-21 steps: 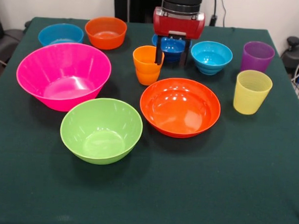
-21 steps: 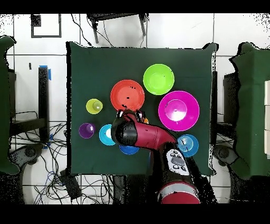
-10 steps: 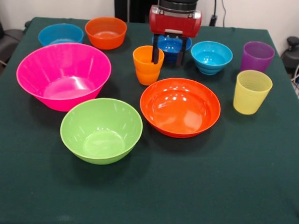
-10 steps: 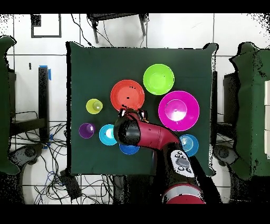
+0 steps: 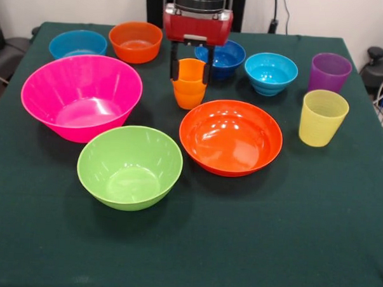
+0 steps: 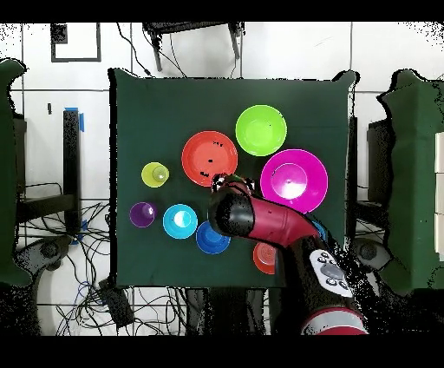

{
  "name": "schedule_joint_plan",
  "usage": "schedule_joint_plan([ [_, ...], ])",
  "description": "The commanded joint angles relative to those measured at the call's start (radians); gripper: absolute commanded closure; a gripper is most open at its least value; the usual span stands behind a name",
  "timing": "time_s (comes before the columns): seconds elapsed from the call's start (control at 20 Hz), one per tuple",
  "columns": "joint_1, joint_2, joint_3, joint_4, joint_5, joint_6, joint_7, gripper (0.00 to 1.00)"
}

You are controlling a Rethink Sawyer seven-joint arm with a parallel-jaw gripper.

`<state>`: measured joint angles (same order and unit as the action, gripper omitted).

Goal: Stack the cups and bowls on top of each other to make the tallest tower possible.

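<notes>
Starting near us behind the lime green bowl (image 5: 129, 167) and large orange bowl (image 5: 230, 136), we see the orange cup (image 5: 189, 84), probably light, stiff and slippery, with the gripper (image 5: 190, 66) parted astride its rim.

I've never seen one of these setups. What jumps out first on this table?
Probably the big pink bowl at the left, with a lime green bowl just in front and a wide orange bowl at the centre, all bright against the dark green table. Behind them, the red gripper comes down from above, its open jaws straddling an orange cup.
</notes>
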<state>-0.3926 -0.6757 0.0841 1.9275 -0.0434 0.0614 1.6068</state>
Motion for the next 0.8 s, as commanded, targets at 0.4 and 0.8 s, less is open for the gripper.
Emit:
schedule_joint_plan([
  [0.4,-0.058,0.156,0.158,-0.104,-0.112,0.060,0.001,0.00],
  [0.8,-0.065,0.174,0.168,-0.100,-0.141,0.021,0.039,0.00],
])
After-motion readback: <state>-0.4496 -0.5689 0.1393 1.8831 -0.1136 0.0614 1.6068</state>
